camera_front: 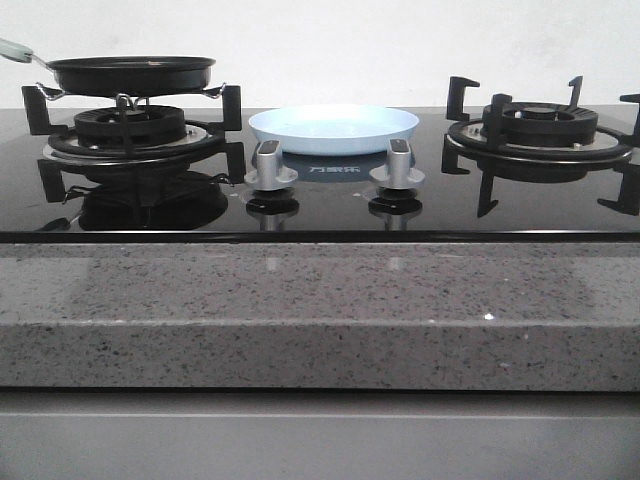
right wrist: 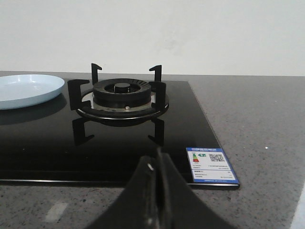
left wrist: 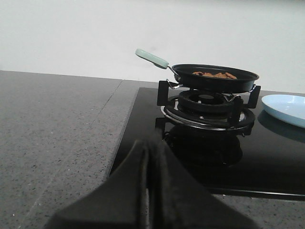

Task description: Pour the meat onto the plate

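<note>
One black glass cooktop is set into a grey speckled stone counter, and it carries two burners. The left burner holds one black frying pan on its black pan supports, with the pan's pale green handle reaching out to the left and away from the hob. The right burner stands bare, with four upright support prongs showing around its ring in the right wrist view.

The meat lies inside the pan as a low heap of reddish-brown pieces; only the left wrist view looks over the rim far enough to show it, and the single pieces cannot be counted. One plate, pale blue and shallow, sits on the glass between the two burners, toward the far side of the hob, with nothing on the part of its surface that shows. Just in front of it stand two silver control knobs, side by side near the front edge of the glass, each mirrored in the black surface.

One blue and white label is stuck at the near right corner of the glass.

The left gripper has its two dark fingers pressed together with nothing between them, and it sits near the front left corner of the hob, apart from the pan. The right gripper is likewise closed on nothing, near the front right of the hob.
</note>
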Controlling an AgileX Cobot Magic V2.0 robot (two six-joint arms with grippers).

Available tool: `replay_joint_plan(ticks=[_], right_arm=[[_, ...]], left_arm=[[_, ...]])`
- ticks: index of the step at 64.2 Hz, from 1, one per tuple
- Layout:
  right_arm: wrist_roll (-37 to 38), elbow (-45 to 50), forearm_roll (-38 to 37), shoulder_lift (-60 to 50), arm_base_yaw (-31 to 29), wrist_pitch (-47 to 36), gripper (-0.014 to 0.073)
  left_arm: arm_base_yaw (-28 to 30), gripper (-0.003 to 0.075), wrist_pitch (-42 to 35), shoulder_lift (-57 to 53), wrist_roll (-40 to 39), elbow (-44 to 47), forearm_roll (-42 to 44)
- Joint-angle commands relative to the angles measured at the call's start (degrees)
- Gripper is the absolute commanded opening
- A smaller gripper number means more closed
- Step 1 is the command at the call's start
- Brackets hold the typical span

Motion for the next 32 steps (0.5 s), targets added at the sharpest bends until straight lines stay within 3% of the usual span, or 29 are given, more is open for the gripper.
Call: replay_joint_plan(ticks=[1,32], right_arm=[[0.2,-0.3,-0.9,-0.9,-0.4,-4.2,-0.0069],[0.2,-0.3,-0.9,-0.9,-0.4,-4.3,-0.0069]], left_arm=[[0.0,-0.002,-5.0,-0.9,-0.5,0.3,-0.1],[0.0,-0.002,-5.1,-0.9,-0.5,0.3,0.3]])
